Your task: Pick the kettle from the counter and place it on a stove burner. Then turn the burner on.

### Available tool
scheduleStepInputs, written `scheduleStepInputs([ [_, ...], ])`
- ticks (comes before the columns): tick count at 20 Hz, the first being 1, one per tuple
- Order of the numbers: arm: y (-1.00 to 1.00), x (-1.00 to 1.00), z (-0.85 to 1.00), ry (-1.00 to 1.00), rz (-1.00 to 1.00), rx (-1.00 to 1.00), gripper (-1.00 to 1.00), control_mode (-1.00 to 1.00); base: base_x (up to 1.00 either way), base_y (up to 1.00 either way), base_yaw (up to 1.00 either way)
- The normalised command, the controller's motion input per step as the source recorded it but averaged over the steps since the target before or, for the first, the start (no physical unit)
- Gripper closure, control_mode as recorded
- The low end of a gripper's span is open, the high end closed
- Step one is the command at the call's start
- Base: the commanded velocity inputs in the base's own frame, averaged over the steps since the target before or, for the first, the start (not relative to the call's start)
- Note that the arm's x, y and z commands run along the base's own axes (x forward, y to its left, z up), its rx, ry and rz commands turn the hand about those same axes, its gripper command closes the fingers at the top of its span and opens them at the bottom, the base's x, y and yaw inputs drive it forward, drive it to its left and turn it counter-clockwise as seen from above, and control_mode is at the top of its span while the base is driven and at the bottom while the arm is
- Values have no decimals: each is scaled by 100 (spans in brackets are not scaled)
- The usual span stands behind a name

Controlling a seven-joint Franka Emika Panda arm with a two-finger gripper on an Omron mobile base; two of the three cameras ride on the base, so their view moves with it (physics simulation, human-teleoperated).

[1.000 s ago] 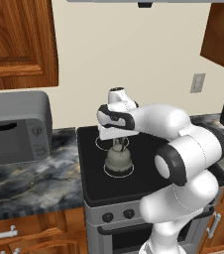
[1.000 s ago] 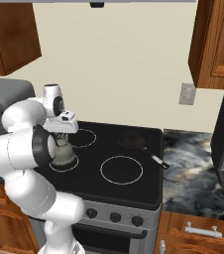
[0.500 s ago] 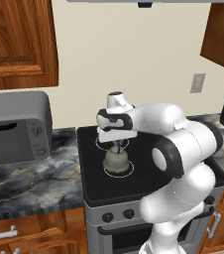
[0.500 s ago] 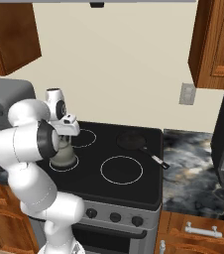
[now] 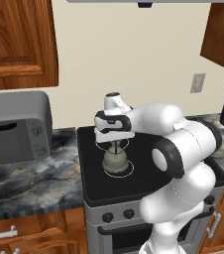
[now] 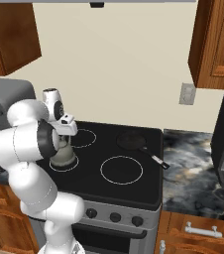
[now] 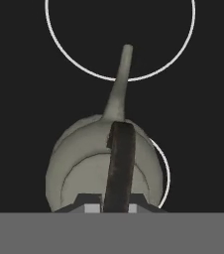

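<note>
The kettle (image 5: 115, 159) sits on the stove burner (image 5: 118, 168) at the centre of the left base frame, my hand (image 5: 114, 144) pressed together on its dark handle. Right of centre in the right base frame lies a dark pan (image 6: 133, 141). Left is a grey microwave (image 5: 12, 128) on the table (image 5: 39, 181). No writing is readable.

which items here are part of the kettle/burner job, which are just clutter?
Job:
- kettle, sitting on the stove burner
- gripper, shut on the kettle handle
- stove knobs

Clutter:
- pan on the back burner
- microwave
- wall outlet
</note>
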Motion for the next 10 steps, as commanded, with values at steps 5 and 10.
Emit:
scheduleStepInputs([
  [5, 0, 0, 0, 0, 0, 0, -100, -100, 0, 0, 0],
  [10, 0, 0, 0, 0, 0, 0, -100, -100, 0, 0, 0],
])
